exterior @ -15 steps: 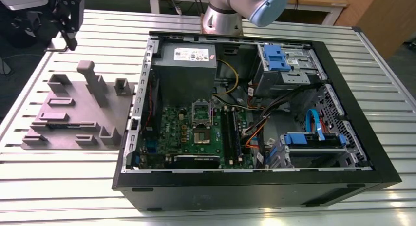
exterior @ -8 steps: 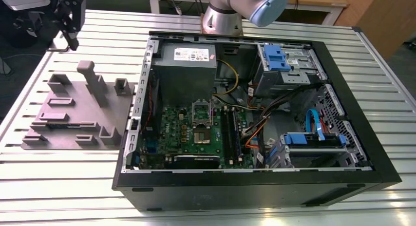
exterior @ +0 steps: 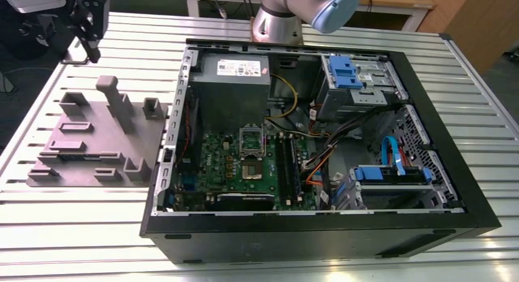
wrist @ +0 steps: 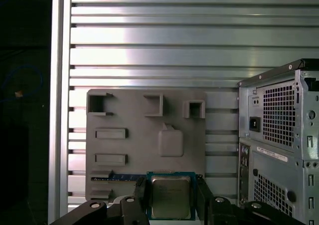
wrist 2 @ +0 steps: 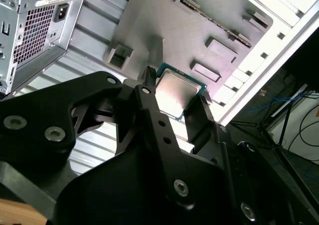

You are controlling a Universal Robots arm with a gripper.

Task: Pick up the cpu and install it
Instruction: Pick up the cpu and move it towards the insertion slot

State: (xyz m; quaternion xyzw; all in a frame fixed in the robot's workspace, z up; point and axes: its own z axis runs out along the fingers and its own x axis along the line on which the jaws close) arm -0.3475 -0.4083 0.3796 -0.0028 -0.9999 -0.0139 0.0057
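Gripper (exterior: 84, 51) sits in the upper part of the exterior view's left, above the slatted metal table (exterior: 341, 264) and beyond the far edge of the grey fixture block (exterior: 97, 142). Both wrist views show the gripper (wrist: 171, 197) closed narrow on the cpu (wrist: 170, 195), one black finger (wrist: 141, 191) on each of two opposite edges. The cpu is clear of the table and fixture, held in the air between the fingers. Its outline is near square, so no long axis can be made out. The silver metal top faces the first wrist camera squarely, with the thin green rim visible around it and its edges running parallel to the table slats. In the second wrist view the cpu (wrist 2: 177, 93) appears turned corner-on, one corner pointing toward the fixture block (wrist 2: 164, 30), with the lid catching a bright reflection and the gripper (wrist 2: 175, 99) clamped across it. In the first wrist view the fixture block (wrist: 144, 135) lies behind the chip, with raised pockets and slots, and the perforated rear panel of the computer case (wrist: 279, 145) stands just beside it. In the exterior view the computer case (exterior: 324, 233) lies open in mid frame, well apart from the gripper. Inside, the green motherboard (exterior: 223, 166) sits in the lower middle, with the socket frame (exterior: 253, 138) on it and a grey power supply (exterior: 233, 69) above. The arm's base (exterior: 280, 17) stands at upper centre
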